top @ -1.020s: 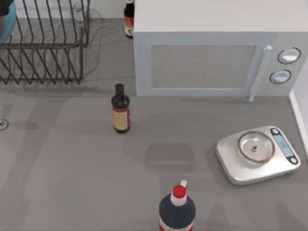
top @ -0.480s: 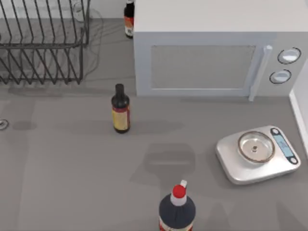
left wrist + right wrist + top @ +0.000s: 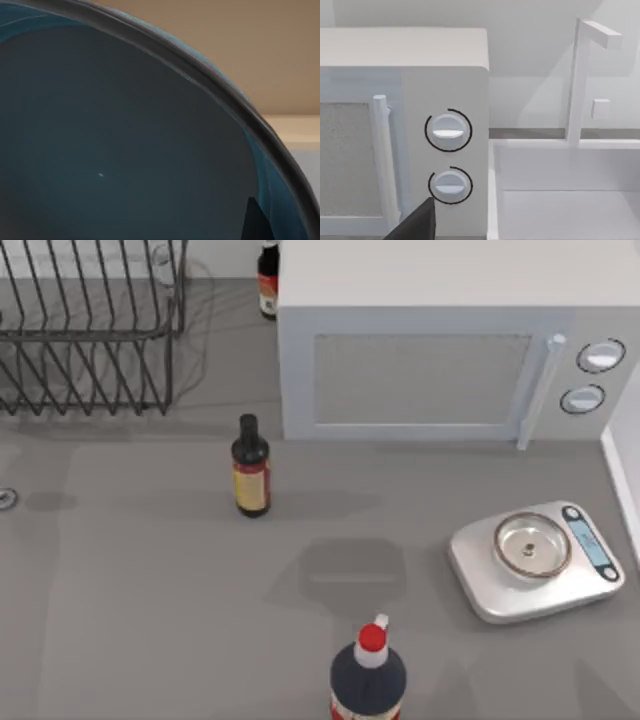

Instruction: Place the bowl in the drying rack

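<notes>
One bowl [image 3: 125, 150] close against left wrist camera; drying rack [image 3: 90, 340] top-left.

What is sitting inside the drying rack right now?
The visible part of the drying rack holds only bare tines. Its left end is cut off by the top view's edge.

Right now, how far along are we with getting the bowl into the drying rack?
Done: the bowl is off the table, its greyish inside and rim close against the left wrist camera, so the left arm seems to be carrying it. In hand: moving it toward the drying rack at the table's far left. Left: the visible tines hold nothing, so placing and letting go remain. The right arm idles facing the microwave.
</notes>
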